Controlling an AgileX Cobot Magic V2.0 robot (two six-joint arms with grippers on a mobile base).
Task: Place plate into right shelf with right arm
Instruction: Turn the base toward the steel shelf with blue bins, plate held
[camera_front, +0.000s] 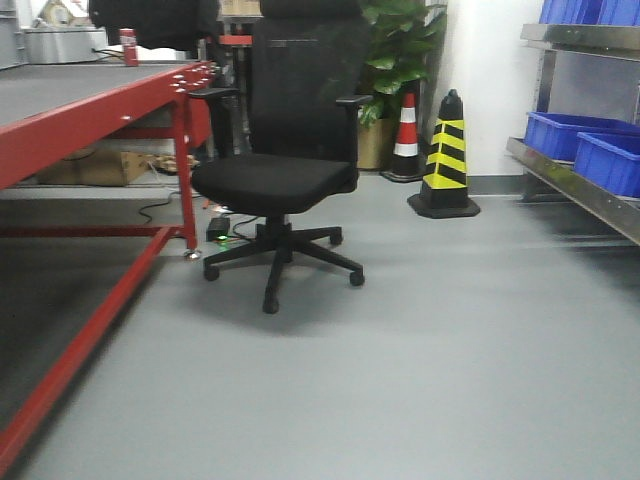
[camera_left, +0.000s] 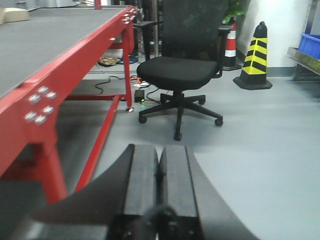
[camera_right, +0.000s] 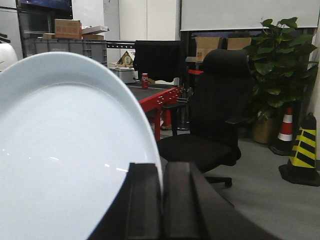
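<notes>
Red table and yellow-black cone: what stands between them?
A black office chair, between the red table and the cone, in the front-facing view.

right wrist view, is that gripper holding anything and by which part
Yes: the right gripper holds the round, shallow white plate by its rim, the edge pinched between the black jaws.

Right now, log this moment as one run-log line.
right gripper: shut on plate | left gripper: shut, empty | right shelf: plate not yet placed | office chair: ahead
</notes>
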